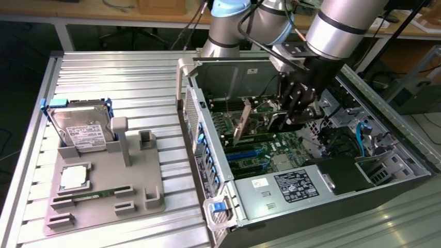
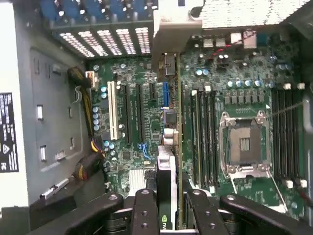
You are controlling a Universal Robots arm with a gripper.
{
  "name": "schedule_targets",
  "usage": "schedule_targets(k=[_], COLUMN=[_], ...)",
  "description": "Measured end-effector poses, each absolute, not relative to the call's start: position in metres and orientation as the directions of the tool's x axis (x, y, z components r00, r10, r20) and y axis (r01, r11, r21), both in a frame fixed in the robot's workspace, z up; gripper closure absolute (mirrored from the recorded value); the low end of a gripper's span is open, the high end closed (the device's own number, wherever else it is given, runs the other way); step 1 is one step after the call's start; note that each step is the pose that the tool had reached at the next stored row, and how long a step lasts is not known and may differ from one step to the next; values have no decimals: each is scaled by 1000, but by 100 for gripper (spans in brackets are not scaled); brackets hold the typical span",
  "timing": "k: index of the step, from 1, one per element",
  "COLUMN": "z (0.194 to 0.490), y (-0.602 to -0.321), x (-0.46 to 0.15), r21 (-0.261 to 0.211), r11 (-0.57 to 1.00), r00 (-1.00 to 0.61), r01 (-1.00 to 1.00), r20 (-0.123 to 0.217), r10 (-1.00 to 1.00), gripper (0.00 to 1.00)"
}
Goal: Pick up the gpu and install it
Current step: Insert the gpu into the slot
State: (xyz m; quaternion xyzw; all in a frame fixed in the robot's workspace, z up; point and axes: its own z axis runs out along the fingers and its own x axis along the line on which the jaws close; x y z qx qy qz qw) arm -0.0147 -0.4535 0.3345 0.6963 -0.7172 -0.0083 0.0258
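1. Looking into the open computer case (image 1: 227,212), you find the gripper (image 1: 295,106) low inside it, well to the exterior view's right of the grey parts tray (image 1: 103,178).
2. Its fingers (image 2: 145,210) are pinching the gpu (image 2: 166,191), one on each face of the card.
3. The gpu hangs straight below the tool, standing on edge, with its lower edge facing the motherboard (image 2: 244,88).
4. Its long axis lies parallel to the expansion slots (image 2: 128,112). The silver bracket (image 2: 171,29) leads toward the exterior view's left, at the case wall with the blue clips (image 1: 201,138).
5. The card sits between the expansion slots and the memory slots (image 2: 203,132). You cannot tell whether its contacts have reached a slot.
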Motion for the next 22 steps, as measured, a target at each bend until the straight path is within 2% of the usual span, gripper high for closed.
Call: schedule_targets(k=[3,4,6,10,22], z=[311,307,290,276,256], y=[-453,-454,-454,-452,-452], x=[-31,-31,-43,-53,-62], r21=[46,46,46,43,41], r11=[-9,-11,-5,4,12], r00=[11,10,5,-4,-12], r01=[-999,-999,-999,-999,-999], r20=[25,-10,-7,-6,-6], r10=[-1000,-1000,-1000,-1000,-1000], gripper=[72,72,72,72,72])
